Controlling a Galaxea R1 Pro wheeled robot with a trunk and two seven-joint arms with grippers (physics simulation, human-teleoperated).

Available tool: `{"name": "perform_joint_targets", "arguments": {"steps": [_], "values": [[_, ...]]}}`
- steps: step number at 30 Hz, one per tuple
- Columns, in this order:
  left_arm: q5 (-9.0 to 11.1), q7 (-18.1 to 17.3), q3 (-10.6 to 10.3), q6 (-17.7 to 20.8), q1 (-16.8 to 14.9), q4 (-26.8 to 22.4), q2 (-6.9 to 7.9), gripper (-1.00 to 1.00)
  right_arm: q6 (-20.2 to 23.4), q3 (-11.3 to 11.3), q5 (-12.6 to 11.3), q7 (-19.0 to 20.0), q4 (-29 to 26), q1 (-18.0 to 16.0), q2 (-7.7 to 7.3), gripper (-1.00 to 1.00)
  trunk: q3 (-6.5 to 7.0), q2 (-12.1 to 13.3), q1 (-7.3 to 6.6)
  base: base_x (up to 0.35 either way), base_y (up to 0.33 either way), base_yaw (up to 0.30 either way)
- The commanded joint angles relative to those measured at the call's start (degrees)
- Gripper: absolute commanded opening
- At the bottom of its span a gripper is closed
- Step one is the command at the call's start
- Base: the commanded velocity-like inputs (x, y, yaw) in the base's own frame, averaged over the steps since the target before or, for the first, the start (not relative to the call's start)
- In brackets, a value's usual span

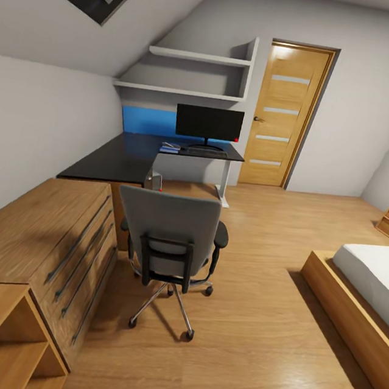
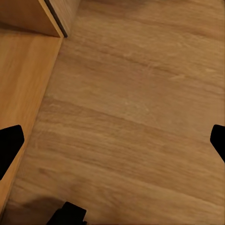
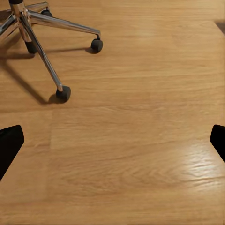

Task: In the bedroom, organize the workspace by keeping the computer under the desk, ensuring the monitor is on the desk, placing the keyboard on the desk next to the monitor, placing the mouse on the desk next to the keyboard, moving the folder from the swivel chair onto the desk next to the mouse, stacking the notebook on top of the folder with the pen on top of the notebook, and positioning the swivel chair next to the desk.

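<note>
swivel chair stands on wooden floor facing the desk, where monitor sits; left gripper and right gripper hang with fingers spread, holding nothing.

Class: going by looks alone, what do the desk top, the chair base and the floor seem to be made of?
Desk: matte black top, perhaps laminate; it doesn't mirror the blue panel. Chair base: polished metal, likely chrome; bright highlights along its spokes. Floor: light wood planks, satin finish; grain lines and soft glare.
</note>
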Motion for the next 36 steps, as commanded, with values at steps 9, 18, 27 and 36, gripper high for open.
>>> {"name": "perform_joint_targets", "arguments": {"steps": [9, 18, 27, 36], "values": [[0.4, 0.3, -0.5, 3.8, -7.6, -0.8, -0.8, 1.0, 10.4, 0.3, -0.7, -0.6, -3.8, -7.8, 0.39, 1.0, -1.67, -3.6, 1.98, 0.0, 0.0, 0.0], [0.1, 0.3, -0.6, 14.9, -19.4, -0.8, -2.54, 1.0, 32.5, 0.0, -0.9, -0.5, -4.7, -27.2, 5.09, 1.0, -3.29, -7.3, 3.95, 0.0, 0.0, 0.0], [-2.3, 0.2, -0.6, 15.6, -25.9, -0.8, -2.7, 1.0, 42.0, 0.0, -0.9, -0.1, -5.2, -33.6, 9.75, 1.0, -4.9, -10.9, 5.93, 0.0, 0.0, 0.0], [-2.7, 0.2, -0.6, 15.4, -27.7, -0.2, -2.67, 1.0, 41.5, 0.0, -1.0, 2.0, -4.0, -34.5, 9.75, 1.0, -6.52, -14.5, 7.91, 0.0, 0.0, 0.0]]}}
